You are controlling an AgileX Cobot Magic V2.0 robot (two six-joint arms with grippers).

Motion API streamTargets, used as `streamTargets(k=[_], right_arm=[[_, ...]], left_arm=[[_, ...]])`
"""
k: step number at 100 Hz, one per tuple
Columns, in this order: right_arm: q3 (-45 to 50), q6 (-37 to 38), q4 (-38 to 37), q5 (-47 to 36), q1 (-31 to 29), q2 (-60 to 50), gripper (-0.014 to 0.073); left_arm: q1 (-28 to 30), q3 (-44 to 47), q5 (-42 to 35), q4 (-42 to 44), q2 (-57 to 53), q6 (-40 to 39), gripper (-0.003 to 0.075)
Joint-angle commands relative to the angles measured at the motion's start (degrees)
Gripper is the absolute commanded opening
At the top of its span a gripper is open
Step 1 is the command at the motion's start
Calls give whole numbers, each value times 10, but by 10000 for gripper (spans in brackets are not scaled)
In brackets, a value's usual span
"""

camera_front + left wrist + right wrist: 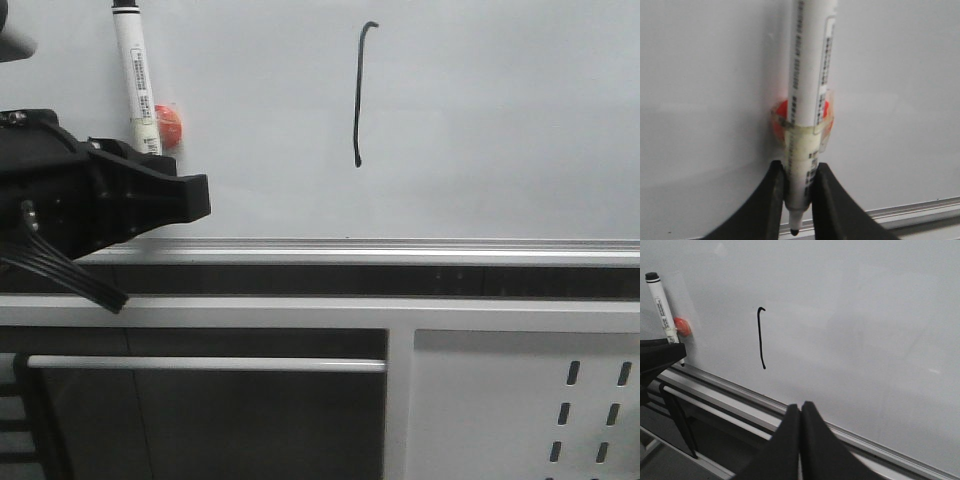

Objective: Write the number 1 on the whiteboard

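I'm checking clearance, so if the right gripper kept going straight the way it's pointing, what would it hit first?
Most likely the whiteboard itself. The right gripper, fingers closed and empty, aims at bare board above the bottom rail, right of the number 1. Nothing shows in between, though depth is unclear.

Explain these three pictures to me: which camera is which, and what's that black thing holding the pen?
The wide picture looks forward from the robot at the whiteboard and its silver bottom rail. The other two come from cameras on each arm's wrist.

The black thing is the left hand. Its two fingers are closed on a white marker pen, tip pointing down. A red round piece is taped to the pen, against the board.

The right hand is shut on nothing and faces the board above the rail.

The number 1, a thin black stroke with a small hook on top, is already drawn to the pen's right.
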Motion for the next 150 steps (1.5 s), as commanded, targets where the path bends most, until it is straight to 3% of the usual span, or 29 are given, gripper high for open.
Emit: streamTargets(k=[1, 20, 28, 47, 72, 91, 150], right_arm=[[-14, -5, -38, 2, 0, -1, -79], [-14, -5, -38, 2, 0, -1, -79], [-14, -5, -38, 2, 0, -1, -79], [-14, -5, -38, 2, 0, -1, -79], [-14, -5, -38, 2, 0, -1, -79], [-14, -5, -38, 2, 0, -1, -79], [-14, -5, -36, 2, 0, -1, -79]], left_arm=[[5, -18, -144, -5, -20, -2, -18], [5, -14, -144, -5, -20, -2, 0], [5, -9, -144, -5, -20, -2, 66], [5, -4, -144, -9, -20, -2, 318], [5, -4, -144, 5, -20, -2, 384], [5, -3, -144, 33, -21, -4, 491], [5, 62, -144, 22, -90, -16, 496]])
